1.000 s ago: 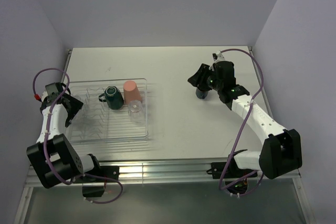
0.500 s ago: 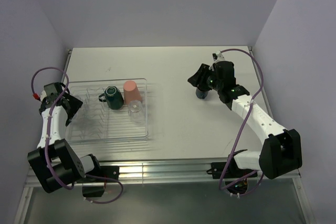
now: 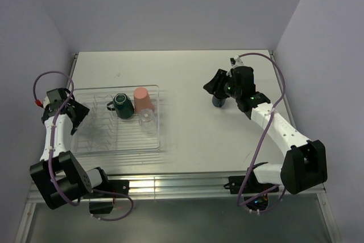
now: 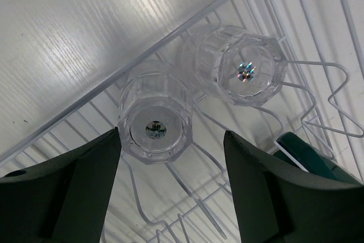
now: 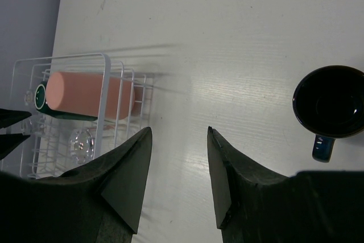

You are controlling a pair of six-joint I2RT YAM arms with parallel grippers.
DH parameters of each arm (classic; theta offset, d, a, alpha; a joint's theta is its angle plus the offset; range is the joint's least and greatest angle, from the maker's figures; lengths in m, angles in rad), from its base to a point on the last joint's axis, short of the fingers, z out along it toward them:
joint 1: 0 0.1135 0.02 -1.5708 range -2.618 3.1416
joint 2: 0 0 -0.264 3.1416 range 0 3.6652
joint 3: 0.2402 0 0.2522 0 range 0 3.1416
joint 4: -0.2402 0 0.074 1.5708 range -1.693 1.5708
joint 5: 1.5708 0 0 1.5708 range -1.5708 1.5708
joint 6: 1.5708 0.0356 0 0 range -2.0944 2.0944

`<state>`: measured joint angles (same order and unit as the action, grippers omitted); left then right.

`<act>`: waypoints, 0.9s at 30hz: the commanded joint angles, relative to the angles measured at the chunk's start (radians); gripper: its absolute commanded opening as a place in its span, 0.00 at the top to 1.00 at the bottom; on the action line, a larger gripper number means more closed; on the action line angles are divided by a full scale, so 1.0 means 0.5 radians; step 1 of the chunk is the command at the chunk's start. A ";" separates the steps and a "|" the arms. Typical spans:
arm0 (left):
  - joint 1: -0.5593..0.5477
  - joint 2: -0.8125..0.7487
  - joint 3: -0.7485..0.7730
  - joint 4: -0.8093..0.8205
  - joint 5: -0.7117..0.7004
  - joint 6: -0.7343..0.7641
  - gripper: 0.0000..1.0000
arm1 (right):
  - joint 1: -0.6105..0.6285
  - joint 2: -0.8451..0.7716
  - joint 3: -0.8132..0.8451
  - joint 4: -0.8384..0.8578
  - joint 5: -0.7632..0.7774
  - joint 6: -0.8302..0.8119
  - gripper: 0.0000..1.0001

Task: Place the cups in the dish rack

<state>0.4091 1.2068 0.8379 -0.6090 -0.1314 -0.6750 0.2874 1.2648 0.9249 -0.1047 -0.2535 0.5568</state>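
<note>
The transparent dish rack (image 3: 111, 138) lies at the left of the table. In it lie the dark teal mug (image 3: 122, 106), the salmon-pink tumbler (image 3: 143, 99) and a clear glass (image 3: 147, 119). My left gripper (image 3: 77, 115) is open and empty over the rack's left end. In the left wrist view it (image 4: 173, 197) hovers above two upturned clear glasses (image 4: 154, 126) (image 4: 242, 72) near the rack's rim (image 4: 170, 35). My right gripper (image 3: 215, 85) is open and empty. The navy mug (image 5: 331, 103) stands upright on the table to its right, outside the jaws.
The right wrist view shows the rack (image 5: 105, 61) far to the left with the tumbler (image 5: 88, 95), the teal mug (image 5: 41, 98) and a glass (image 5: 79, 143). Purple walls close the table at the back and on both sides.
My left gripper has shifted slightly to the left over the rack's end. The right arm and the cups have not moved.
</note>
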 commanded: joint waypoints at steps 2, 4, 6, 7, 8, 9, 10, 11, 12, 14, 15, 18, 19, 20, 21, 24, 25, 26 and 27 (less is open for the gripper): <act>0.010 -0.002 0.116 0.055 0.017 -0.021 0.22 | -0.017 0.005 0.000 0.081 -0.008 -0.018 0.49; 0.007 0.001 0.119 0.058 0.017 -0.024 0.23 | -0.017 0.008 0.003 0.081 -0.011 -0.018 0.49; 0.007 0.001 0.119 0.068 0.017 -0.024 0.22 | -0.016 0.017 0.003 0.084 -0.015 -0.015 0.49; 0.010 0.004 0.119 0.068 0.017 -0.024 0.22 | -0.017 0.020 0.003 0.087 -0.015 -0.015 0.49; 0.007 0.010 0.116 0.074 0.017 -0.024 0.22 | -0.017 0.020 0.003 0.087 -0.018 -0.015 0.49; 0.010 0.013 0.116 0.077 0.017 -0.027 0.23 | -0.017 0.023 0.003 0.090 -0.021 -0.015 0.49; 0.010 0.013 0.116 0.083 0.020 -0.034 0.23 | -0.017 0.020 0.003 0.090 -0.021 -0.015 0.49; 0.007 0.016 0.113 0.092 0.027 -0.037 0.23 | -0.017 0.023 0.003 0.087 -0.021 -0.018 0.49; 0.007 0.022 0.110 0.095 0.027 -0.034 0.23 | -0.017 0.020 0.003 0.087 -0.021 -0.015 0.49; 0.010 0.032 0.104 0.104 0.030 -0.037 0.23 | -0.013 0.020 0.003 0.087 -0.021 -0.018 0.49; 0.010 0.032 0.101 0.110 0.027 -0.037 0.23 | -0.016 0.020 0.003 0.087 -0.018 -0.018 0.49; 0.007 0.032 0.091 0.123 0.027 -0.043 0.23 | -0.017 0.017 -0.003 0.090 -0.015 -0.018 0.49; 0.010 0.032 0.088 0.135 0.030 -0.046 0.23 | -0.017 0.017 -0.003 0.087 -0.021 -0.018 0.49; 0.010 0.032 0.085 0.138 0.036 -0.049 0.23 | -0.017 0.020 -0.003 0.087 -0.021 -0.018 0.49; 0.010 0.032 0.082 0.144 0.039 -0.049 0.23 | -0.013 0.023 -0.003 0.087 -0.021 -0.018 0.49; 0.007 0.041 0.076 0.166 0.039 -0.055 0.23 | -0.013 0.020 -0.003 0.090 -0.024 -0.018 0.49; 0.007 0.044 0.076 0.172 0.045 -0.061 0.23 | -0.016 0.020 -0.003 0.090 -0.027 -0.021 0.49; 0.007 0.044 0.076 0.181 0.051 -0.061 0.23 | -0.017 0.023 -0.003 0.093 -0.024 -0.021 0.49; 0.010 0.044 0.076 0.184 0.054 -0.067 0.23 | -0.017 0.023 -0.003 0.093 -0.024 -0.021 0.49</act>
<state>0.4091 1.2240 0.8589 -0.5663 -0.1257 -0.6926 0.2874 1.2724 0.9249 -0.1043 -0.2565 0.5564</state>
